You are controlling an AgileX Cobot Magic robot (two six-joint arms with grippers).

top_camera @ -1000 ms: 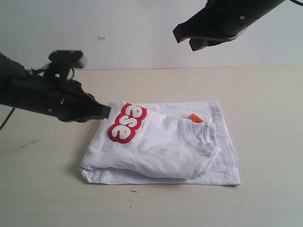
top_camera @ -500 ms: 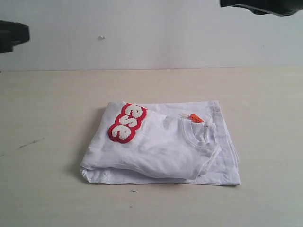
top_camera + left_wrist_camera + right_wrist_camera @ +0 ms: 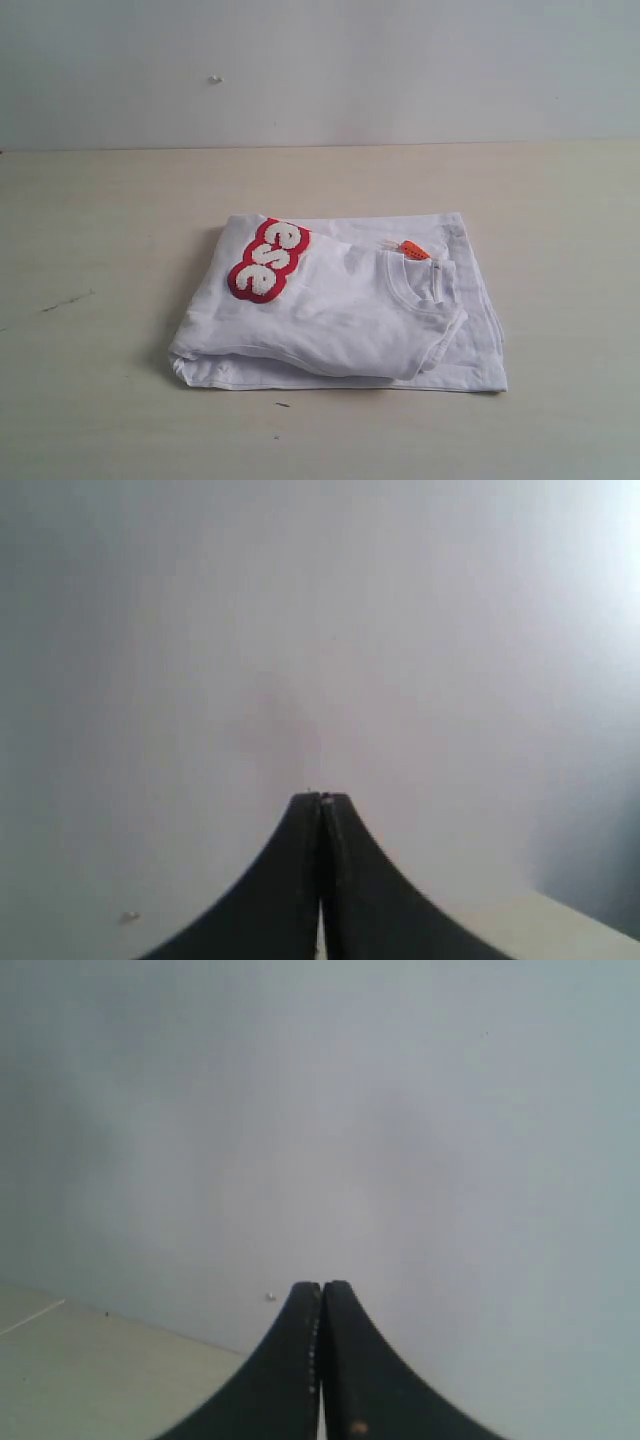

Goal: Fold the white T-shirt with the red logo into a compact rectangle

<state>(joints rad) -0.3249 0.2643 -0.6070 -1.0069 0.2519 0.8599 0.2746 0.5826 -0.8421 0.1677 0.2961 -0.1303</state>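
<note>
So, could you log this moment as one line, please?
white cotton T-shirt folded rectangular on beige table; red-outlined logo on top; left gripper: jaws shut, empty; right gripper: jaws shut, empty

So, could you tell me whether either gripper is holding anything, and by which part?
Nothing is held. The left gripper and right gripper are shut and empty; the white T-shirt lies folded on the table, untouched.

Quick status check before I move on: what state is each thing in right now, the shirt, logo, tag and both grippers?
white T-shirt: folded into a compact, roughly rectangular stack, lying on the table, nothing touching it.
red logo: on the top layer, only partly showing.
orange neck tag: exposed beside the collar.
left gripper: shut, holding nothing.
right gripper: shut, holding nothing.
</note>
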